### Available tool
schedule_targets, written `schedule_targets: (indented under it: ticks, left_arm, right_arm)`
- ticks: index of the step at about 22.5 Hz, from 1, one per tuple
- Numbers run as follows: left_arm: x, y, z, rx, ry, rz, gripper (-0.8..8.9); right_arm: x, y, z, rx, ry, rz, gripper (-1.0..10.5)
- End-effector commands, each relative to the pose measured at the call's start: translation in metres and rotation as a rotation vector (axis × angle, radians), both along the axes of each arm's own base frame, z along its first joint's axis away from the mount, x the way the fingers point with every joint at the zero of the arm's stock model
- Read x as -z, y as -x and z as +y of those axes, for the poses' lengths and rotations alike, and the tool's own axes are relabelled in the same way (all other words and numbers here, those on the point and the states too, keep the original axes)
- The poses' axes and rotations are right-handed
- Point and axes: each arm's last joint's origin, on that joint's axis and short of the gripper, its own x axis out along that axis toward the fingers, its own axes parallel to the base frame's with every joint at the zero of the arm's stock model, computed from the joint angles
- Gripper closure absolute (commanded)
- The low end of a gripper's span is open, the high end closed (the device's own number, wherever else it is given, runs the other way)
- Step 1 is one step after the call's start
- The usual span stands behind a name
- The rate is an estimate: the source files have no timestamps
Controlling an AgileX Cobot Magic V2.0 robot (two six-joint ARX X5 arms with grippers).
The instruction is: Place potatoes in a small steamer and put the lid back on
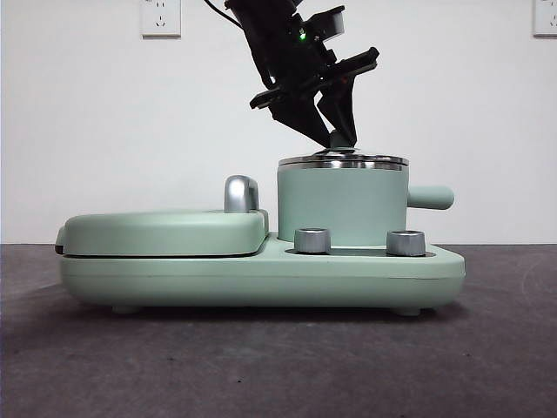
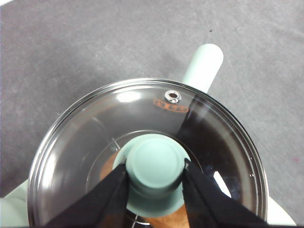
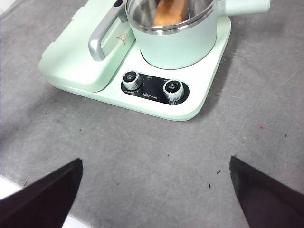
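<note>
The small steamer (image 1: 342, 205) stands on the right half of the mint-green appliance, its stubby handle (image 1: 431, 197) pointing right. The glass lid (image 1: 344, 159) rests flat on its steel rim. In the left wrist view the lid (image 2: 85, 142) fills the picture, and the orange-brown potato (image 2: 107, 167) shows through the glass inside the pot. My left gripper (image 2: 154, 176) comes down from above (image 1: 341, 139), its jaws against both sides of the mint-green knob (image 2: 154, 161). My right gripper (image 3: 154, 190) is open and empty, hovering over the table in front of the steamer (image 3: 178, 42).
The flat griddle cover (image 1: 165, 231) with its chrome handle (image 1: 242, 193) takes up the appliance's left half. Two steel dials (image 1: 312, 240) (image 1: 406, 242) sit on the base in front of the pot. Grey tabletop (image 3: 142, 152) surrounds the appliance.
</note>
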Motion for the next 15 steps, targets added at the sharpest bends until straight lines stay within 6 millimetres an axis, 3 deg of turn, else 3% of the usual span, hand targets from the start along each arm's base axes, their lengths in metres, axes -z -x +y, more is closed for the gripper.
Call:
schedule_targets:
  ticks: [1,8,13,15]
  left_arm:
    - [0.006,-0.002,-0.005,0.007,-0.009,0.021,7.01]
    - [0.007,-0.001,-0.004,0.005,-0.02,0.037,6.79]
    - [0.002,0.0,-0.004,-0.015,0.009,0.038,4.4]
    - [-0.005,0.002,-0.002,-0.018,0.02,0.029,3.99]
  right_arm:
    - [-0.003,-0.001,0.001,0.0,-0.018,-0.013,4.6]
    - [-0.003,0.0,0.001,0.0,-0.018,-0.013,4.6]
    - [-0.003,-0.001,0.001,0.0,-0.017,-0.013,4.6]
    - [-0.003,-0.001,0.001,0.0,-0.018,-0.014,4.6]
